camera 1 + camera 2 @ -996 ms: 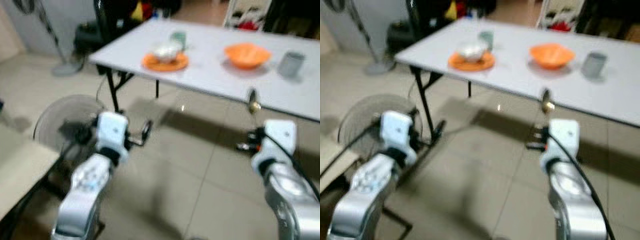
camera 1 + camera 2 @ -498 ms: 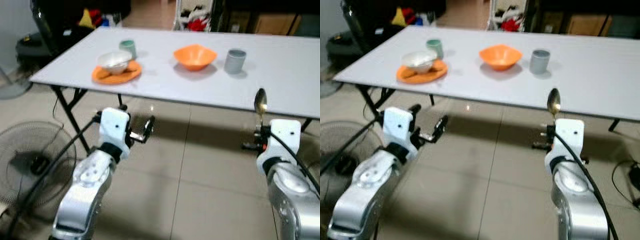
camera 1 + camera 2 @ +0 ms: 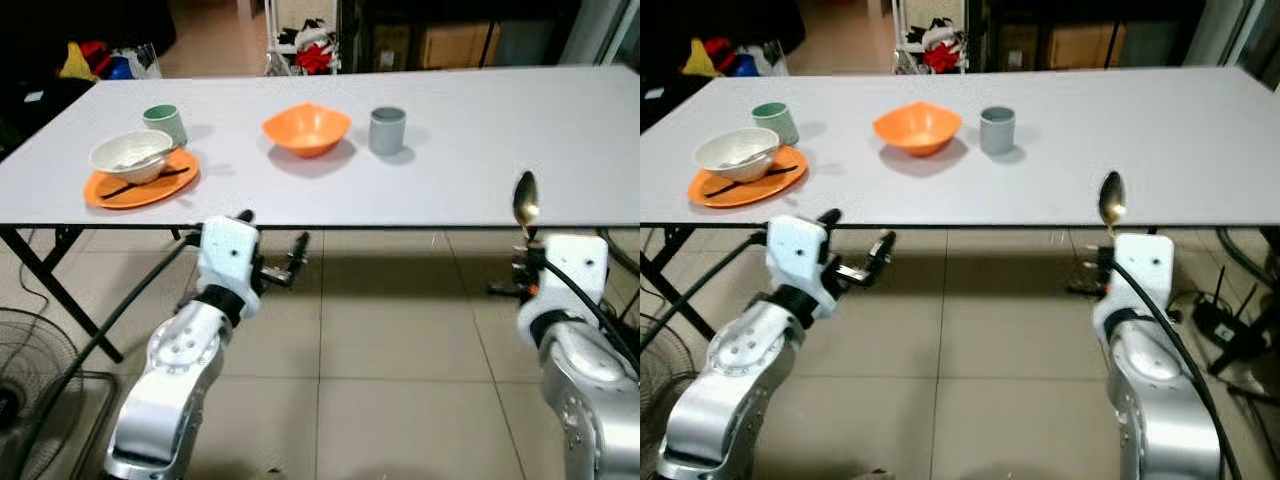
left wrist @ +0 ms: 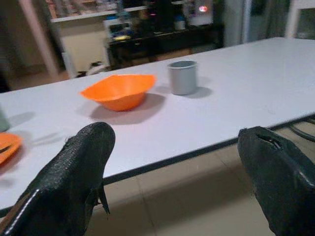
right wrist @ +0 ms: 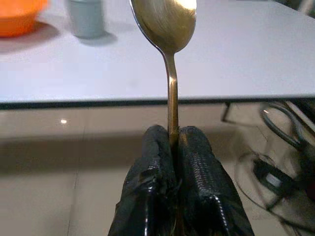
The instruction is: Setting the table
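A long white table point(image 3: 480, 150) stands square in front of me. On its left part an orange plate point(image 3: 115, 193) carries a white bowl point(image 3: 130, 155) and dark chopsticks, with a green cup point(image 3: 165, 123) behind it. An orange bowl point(image 3: 306, 128) and a grey cup point(image 3: 387, 130) sit near the middle. My right gripper point(image 5: 171, 136) is shut on the handle of a gold spoon point(image 3: 524, 200), held upright just in front of the table's front edge. My left gripper point(image 3: 272, 235) hangs open with nothing in it, in front of the table edge nearest the plate.
A floor fan point(image 3: 25, 385) and cables lie on the tiled floor at my left. Black folding table legs point(image 3: 60, 290) stand at the left. Shelves and boxes point(image 3: 430, 40) line the room behind the table. The right half of the tabletop is bare.
The camera has swung round, so the table now lies square in front and closer. Both arms keep their pose, and the spoon stays upright in the right gripper.
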You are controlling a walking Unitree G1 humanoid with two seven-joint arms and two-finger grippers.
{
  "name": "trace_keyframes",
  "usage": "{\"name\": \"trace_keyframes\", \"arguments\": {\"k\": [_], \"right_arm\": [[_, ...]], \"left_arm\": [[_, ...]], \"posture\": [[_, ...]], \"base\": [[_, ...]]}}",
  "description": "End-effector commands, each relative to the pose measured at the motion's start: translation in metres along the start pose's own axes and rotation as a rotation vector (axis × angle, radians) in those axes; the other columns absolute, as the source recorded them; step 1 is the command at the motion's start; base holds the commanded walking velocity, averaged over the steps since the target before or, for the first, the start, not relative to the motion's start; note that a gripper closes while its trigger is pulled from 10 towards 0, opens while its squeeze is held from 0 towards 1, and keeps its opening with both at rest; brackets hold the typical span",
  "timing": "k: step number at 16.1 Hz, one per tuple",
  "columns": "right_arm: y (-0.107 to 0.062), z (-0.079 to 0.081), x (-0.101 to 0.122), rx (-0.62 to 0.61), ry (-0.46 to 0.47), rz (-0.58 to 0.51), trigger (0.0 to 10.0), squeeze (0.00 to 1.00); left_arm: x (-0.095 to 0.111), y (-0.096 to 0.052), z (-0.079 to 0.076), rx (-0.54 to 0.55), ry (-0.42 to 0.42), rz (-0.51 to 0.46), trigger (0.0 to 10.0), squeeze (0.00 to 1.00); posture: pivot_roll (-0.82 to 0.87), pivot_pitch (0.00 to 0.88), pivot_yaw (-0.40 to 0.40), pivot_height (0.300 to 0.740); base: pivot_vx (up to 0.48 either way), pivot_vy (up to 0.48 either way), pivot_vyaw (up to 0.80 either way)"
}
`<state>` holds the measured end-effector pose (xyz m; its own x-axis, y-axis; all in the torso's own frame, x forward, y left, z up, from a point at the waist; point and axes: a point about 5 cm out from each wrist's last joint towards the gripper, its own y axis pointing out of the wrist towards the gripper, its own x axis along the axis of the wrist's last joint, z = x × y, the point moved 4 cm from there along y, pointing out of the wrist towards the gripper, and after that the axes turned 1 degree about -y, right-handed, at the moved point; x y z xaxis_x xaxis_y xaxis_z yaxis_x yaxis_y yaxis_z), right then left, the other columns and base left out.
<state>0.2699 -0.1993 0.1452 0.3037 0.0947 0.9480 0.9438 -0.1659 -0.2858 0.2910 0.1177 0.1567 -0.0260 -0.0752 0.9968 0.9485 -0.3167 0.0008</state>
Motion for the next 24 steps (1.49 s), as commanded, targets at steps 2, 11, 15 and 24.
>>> {"name": "trace_keyframes", "arguments": {"k": [2,11,15,24], "right_arm": [[-0.001,0.012,0.011,0.068,-0.007,-0.043,10.0,0.0],[0.001,0.014,0.009,0.091,-0.029,-0.03,10.0,0.0],[0.0,0.016,0.005,0.1,-0.034,-0.009,10.0,0.0],[-0.002,0.022,-0.006,0.141,-0.064,0.04,10.0,0.0]], "left_arm": [[-0.002,0.0,0.008,0.038,0.006,0.013,10.0,0.0],[-0.002,0.0,0.008,0.046,-0.006,0.017,10.0,0.0],[-0.002,-0.001,0.007,0.039,-0.005,0.018,10.0,0.0],[-0.003,-0.004,0.005,0.02,0.005,0.025,10.0,0.0]], "posture": [[0.05,0.0,0.044,0.74],[0.05,0.0,0.041,0.74],[0.05,0.0,0.042,0.74],[0.06,0.0,0.043,0.74]], "base": [[0.276,0.0,0.0],[0.282,0.0,0.0],[0.29,0.0,0.0],[0.291,0.0,0.0]]}}
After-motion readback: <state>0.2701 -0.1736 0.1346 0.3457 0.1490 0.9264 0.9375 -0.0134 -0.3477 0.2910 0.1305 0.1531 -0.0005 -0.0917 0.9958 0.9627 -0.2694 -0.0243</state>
